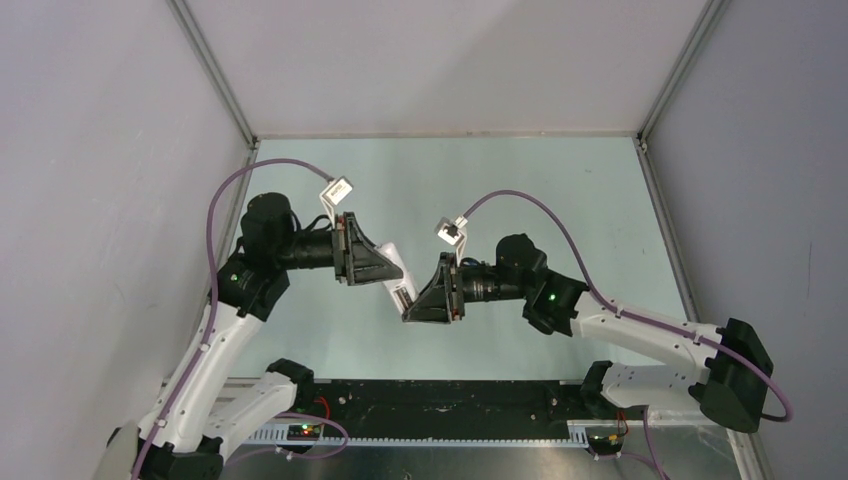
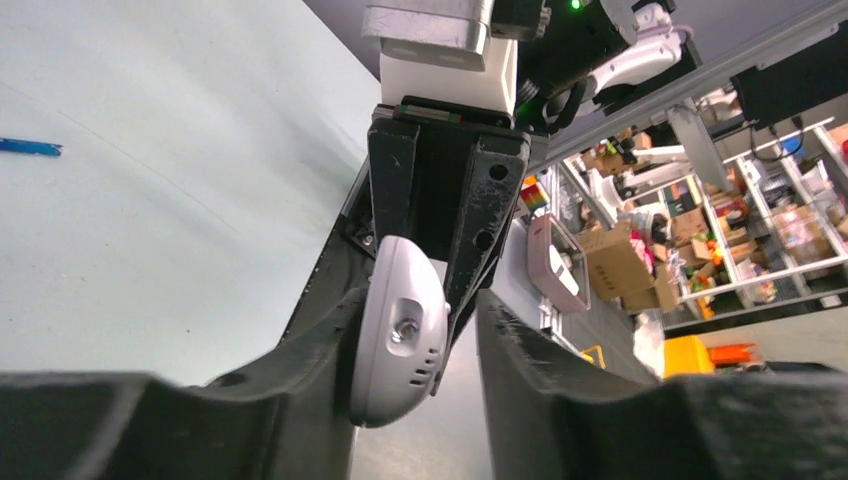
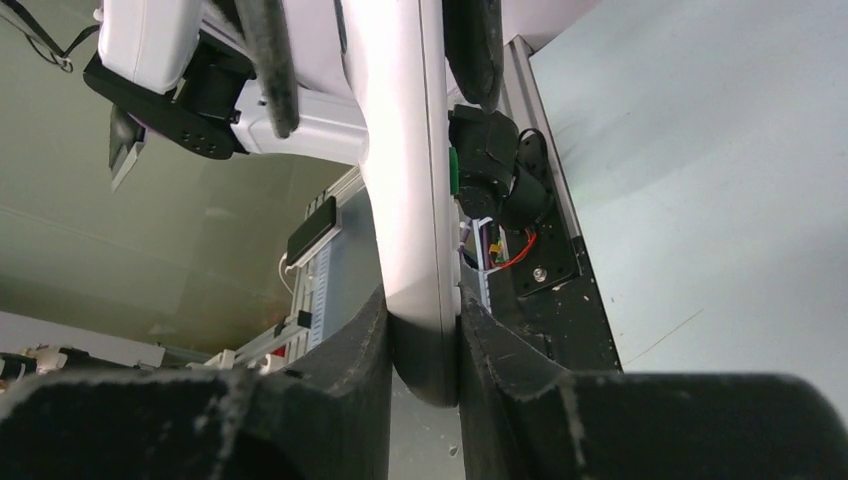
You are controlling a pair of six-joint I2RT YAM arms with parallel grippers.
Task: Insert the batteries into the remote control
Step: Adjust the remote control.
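Both arms meet mid-table w/ the white remote control (image 1: pixel 401 282) held up in the air btwn them, clear of the pale green table (image 1: pixel 560 200). From overhead it's just a white sliver btwn two black wedges, the left gripper (image 1: pixel 385 268) at its far end and the right gripper (image 1: pixel 420 302) at the near end, and you can't tell there which one has hold of it. The wrist cams sort that out. Right wrist cam: both its fingers (image 3: pixel 350 385) press flat on the remote's end, a narrow, firm grip, w/ the body running straight up to the other gripper. Left wrist cam: an end-on look at the remote's rounded end, w/ a small round dot and a few slots. One finger (image 2: pixel 300 400) touches it and the other stands a bit off, so the left jaws are narrow but slack, not clamping. Only the left wrist cam shows the blue battery (image 2: pixel 26 148), lying flat on the table well apart from the remote.
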